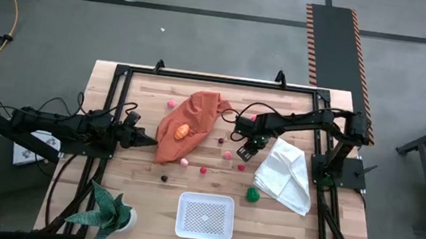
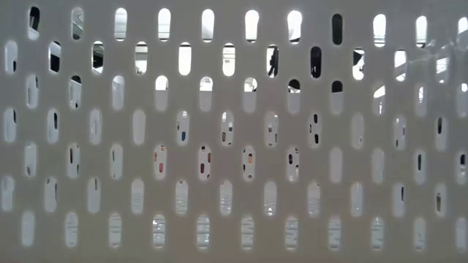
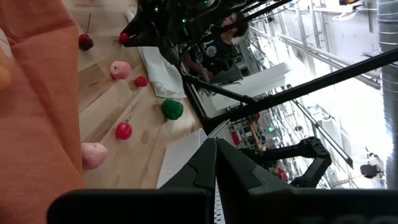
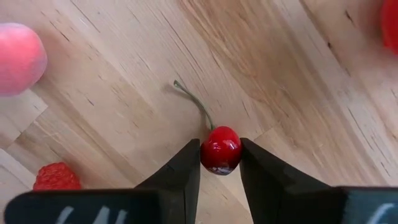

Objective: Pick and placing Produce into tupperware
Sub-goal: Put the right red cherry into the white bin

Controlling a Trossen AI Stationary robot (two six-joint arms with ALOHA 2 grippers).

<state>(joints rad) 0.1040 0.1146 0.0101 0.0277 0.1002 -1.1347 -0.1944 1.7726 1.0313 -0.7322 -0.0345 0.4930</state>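
The right end effector [image 4: 219, 163] is clamped on a red cherry [image 4: 220, 149], low over the table [image 4: 124, 112], with a peach [image 4: 18, 57] and a raspberry [image 4: 57, 176] lying near it. The white tupperware [image 1: 204, 216] sits well apart from it, at the table's near edge. The left end effector [image 1: 146, 139] is closed and empty, just beside the orange cloth [image 1: 188, 125].

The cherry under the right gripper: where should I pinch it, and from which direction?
Grip the cherry's round red body across its middle, coming from above. The right gripper already has a finger on each side of it. Its thin green stem points away from the fingers along the wooden table, so it should not get in the way; avoid the stem, which looks too slender to hold.
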